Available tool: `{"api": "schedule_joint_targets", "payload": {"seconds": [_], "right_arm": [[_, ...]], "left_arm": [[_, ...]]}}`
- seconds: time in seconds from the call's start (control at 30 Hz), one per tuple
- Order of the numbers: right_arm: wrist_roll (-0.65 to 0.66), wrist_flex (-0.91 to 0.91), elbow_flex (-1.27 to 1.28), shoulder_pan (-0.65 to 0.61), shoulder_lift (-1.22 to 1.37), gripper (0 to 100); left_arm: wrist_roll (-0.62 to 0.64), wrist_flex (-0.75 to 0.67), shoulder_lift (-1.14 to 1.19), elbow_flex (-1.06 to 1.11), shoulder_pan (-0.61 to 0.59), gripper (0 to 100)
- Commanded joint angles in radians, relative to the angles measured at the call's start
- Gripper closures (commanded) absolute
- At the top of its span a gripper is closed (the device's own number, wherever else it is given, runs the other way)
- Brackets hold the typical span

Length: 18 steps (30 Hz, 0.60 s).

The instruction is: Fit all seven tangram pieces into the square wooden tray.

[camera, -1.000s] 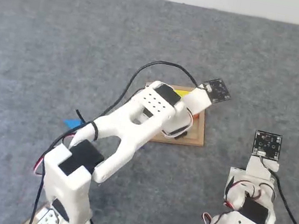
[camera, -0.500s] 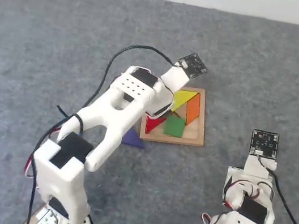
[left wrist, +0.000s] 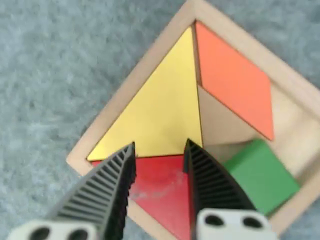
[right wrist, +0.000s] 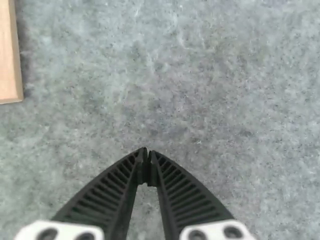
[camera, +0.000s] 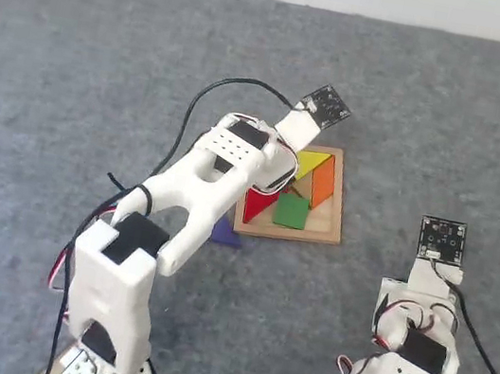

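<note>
The square wooden tray lies mid-table. In it sit a yellow triangle, an orange parallelogram, a red triangle and a green square. A purple triangle lies on the carpet just off the tray's near left corner. My left gripper hangs open over the seam between the yellow triangle and the red triangle, holding nothing. My right gripper is shut and empty above bare carpet, right of the tray.
Grey carpet covers the table. Bare wood shows inside the tray between the orange parallelogram and the green square. The right arm stands folded at the near right; the tray's edge is beside it.
The left arm swung off the tray's near side toward its far left corner, uncovering the pieces and the purple triangle. A blue piece seen earlier at the left is now hidden. The right arm kept still.
</note>
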State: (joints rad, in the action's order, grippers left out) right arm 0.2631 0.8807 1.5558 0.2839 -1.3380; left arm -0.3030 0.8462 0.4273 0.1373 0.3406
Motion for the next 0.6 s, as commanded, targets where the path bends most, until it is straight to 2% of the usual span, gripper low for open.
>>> {"api": "schedule_joint_targets", "payload": {"seconds": [0.0,0.13,0.27,0.57], "right_arm": [[0.0,-0.022,-0.06,-0.007,-0.016,99.1],[0.0,-0.022,-0.06,-0.007,-0.016,99.1],[0.0,-0.024,-0.06,-0.007,-0.016,99.1],[0.0,-0.042,-0.057,-0.002,-0.016,99.1]], "left_arm": [[0.003,0.049,-0.021,-0.035,-0.018,84],[-0.021,0.098,-0.089,-0.005,-0.04,84],[-0.068,0.137,-0.187,0.088,0.0,84],[-0.072,0.043,-0.336,0.193,0.026,84]]}}
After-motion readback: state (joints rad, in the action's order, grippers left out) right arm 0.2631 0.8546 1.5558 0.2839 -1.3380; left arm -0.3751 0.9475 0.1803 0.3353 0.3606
